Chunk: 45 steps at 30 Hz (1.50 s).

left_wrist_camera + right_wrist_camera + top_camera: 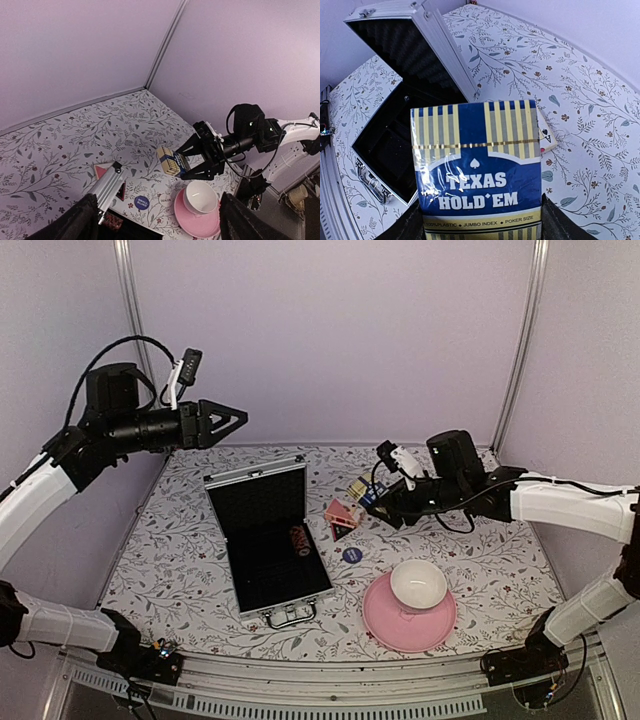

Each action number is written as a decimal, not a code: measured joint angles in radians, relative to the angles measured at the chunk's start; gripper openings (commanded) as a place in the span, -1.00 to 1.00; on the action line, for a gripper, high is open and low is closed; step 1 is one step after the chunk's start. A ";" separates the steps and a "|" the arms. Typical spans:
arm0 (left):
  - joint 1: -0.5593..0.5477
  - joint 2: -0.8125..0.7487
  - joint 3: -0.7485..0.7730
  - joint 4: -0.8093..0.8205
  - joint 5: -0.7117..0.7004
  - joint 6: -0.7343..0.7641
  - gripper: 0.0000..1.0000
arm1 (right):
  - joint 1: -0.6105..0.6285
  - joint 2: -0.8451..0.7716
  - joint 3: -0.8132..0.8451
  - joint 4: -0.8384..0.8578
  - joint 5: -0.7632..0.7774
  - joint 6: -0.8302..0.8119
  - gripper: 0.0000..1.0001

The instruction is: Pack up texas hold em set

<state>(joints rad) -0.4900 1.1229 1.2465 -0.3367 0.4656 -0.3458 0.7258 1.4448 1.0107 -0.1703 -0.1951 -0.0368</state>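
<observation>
Texas hold em set first: your right gripper (pixel 372 498) has its fingers closed on the lower sides of the blue-and-gold card box (pixel 477 170), printed TEXAS HOLD'EM. It holds the box in the air, off the table, to the right of the briefcase (pixel 228 555). That silver briefcase lies open, with its lid raised at the far side, its handle (pixel 290 615) toward the arm bases and its black lining showing. Inside it, near its right wall, sits the dark red chip stack (pixel 298 537). Just right of the briefcase, on the flowered table (pixel 170 560), you have the red card box (pixel 340 515). The blue disc (pixel 351 555), marked SMALL BLIND in the left wrist view, lies a little nearer the bases, also just right of the briefcase. Further right of the briefcase, the white bowl (pixel 418 583) stands on the pink plate (pixel 385 625). Your left gripper (pixel 240 419) hangs high above the briefcase's far left corner, fingers spread wide, holding nothing.
</observation>
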 measured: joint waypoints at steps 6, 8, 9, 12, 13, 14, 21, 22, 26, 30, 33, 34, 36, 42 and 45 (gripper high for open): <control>-0.109 0.082 0.030 -0.020 0.092 -0.052 0.67 | 0.014 -0.106 -0.010 0.000 -0.001 -0.002 0.02; -0.130 0.109 0.036 -0.021 0.111 -0.077 0.67 | 0.038 -0.126 -0.010 0.000 0.005 -0.013 0.02; -0.136 0.120 0.037 -0.021 0.116 -0.088 0.68 | 0.051 -0.130 -0.009 0.000 0.007 -0.021 0.02; -0.151 0.158 0.036 -0.007 0.148 -0.146 0.69 | 0.103 -0.135 -0.004 0.003 0.013 -0.055 0.02; -0.156 0.169 0.032 0.015 0.163 -0.172 0.70 | 0.116 -0.135 -0.003 0.009 0.014 -0.067 0.02; -0.158 0.177 0.028 0.033 0.176 -0.193 0.70 | 0.126 -0.135 -0.002 0.014 0.014 -0.076 0.01; -0.190 0.228 0.022 0.109 0.215 -0.300 0.71 | 0.191 -0.087 0.019 0.077 0.040 -0.147 0.00; -0.191 0.233 0.022 0.109 0.215 -0.307 0.68 | 0.199 -0.081 0.019 0.086 0.044 -0.157 0.00; -0.193 0.261 0.022 0.112 0.224 -0.343 0.54 | 0.225 -0.061 0.032 0.108 0.053 -0.183 0.00; -0.199 0.312 0.043 0.080 0.230 -0.353 0.52 | 0.246 -0.039 0.056 0.146 0.063 -0.197 0.00; -0.207 0.344 0.069 0.036 0.220 -0.346 0.50 | 0.259 -0.031 0.063 0.176 0.070 -0.206 0.00; -0.208 0.349 0.074 0.021 0.217 -0.343 0.42 | 0.263 -0.029 0.063 0.183 0.074 -0.208 0.00; -0.208 0.351 0.076 0.004 0.215 -0.341 0.17 | 0.269 -0.024 0.064 0.196 0.082 -0.215 0.00; -0.213 0.370 0.079 -0.022 0.235 -0.335 -0.15 | 0.276 0.003 0.077 0.201 0.098 -0.234 0.00; -0.215 0.380 0.079 -0.029 0.243 -0.334 -0.19 | 0.276 0.026 0.095 0.203 0.117 -0.253 0.00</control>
<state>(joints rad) -0.7048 1.5032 1.3251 -0.3660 0.7086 -0.6800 1.0016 1.4712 1.1057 0.0322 -0.0776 -0.2893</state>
